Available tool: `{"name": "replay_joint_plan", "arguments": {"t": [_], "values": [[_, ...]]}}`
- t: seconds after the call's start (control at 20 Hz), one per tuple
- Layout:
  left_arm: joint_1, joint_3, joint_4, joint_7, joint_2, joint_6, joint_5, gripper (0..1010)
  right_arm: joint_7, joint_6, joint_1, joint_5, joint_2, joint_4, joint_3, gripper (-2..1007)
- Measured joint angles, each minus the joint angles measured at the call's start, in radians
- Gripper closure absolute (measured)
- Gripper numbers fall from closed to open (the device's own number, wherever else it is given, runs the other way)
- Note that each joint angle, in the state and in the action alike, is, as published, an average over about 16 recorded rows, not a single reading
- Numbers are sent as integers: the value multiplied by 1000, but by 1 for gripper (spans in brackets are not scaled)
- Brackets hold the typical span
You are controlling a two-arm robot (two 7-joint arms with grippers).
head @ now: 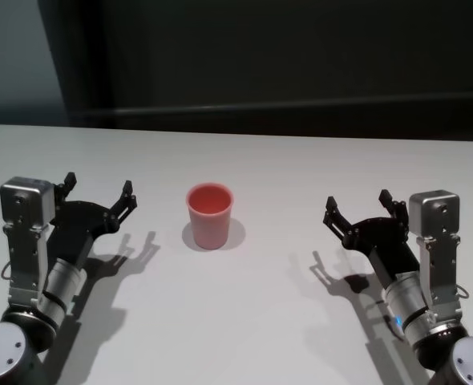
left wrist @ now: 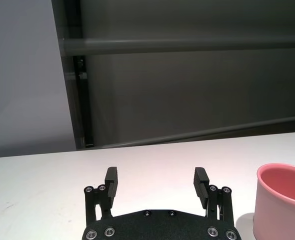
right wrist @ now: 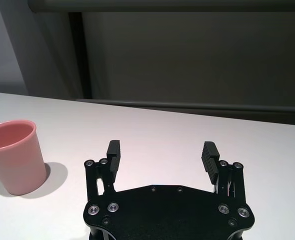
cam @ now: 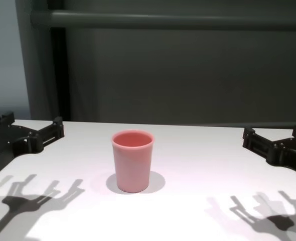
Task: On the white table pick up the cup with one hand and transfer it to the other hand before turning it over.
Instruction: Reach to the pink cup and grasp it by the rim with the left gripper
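The pink cup (head: 210,215) stands upright, mouth up, in the middle of the white table (head: 260,321); it also shows as the cup (cam: 133,159) in the chest view. My left gripper (head: 99,186) hovers to its left, open and empty, well apart from it. My right gripper (head: 357,200), with a blue light on its wrist, hovers to the cup's right, also open and empty. In the left wrist view the cup (left wrist: 282,200) sits off to one side of the open gripper (left wrist: 156,175). The right wrist view likewise has the cup (right wrist: 15,155) beside the open gripper (right wrist: 162,148).
A dark wall with a horizontal rail (cam: 163,20) runs behind the table's far edge (head: 236,130). Both grippers cast shadows on the white surface. Nothing else lies on the table.
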Motion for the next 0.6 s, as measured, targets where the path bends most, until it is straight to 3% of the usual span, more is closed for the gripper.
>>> {"name": "replay_joint_plan", "arguments": {"t": [0.6], "values": [[0,0,0,-1,0,0,1,9,0,0,0,0,0,0,0,3]]}}
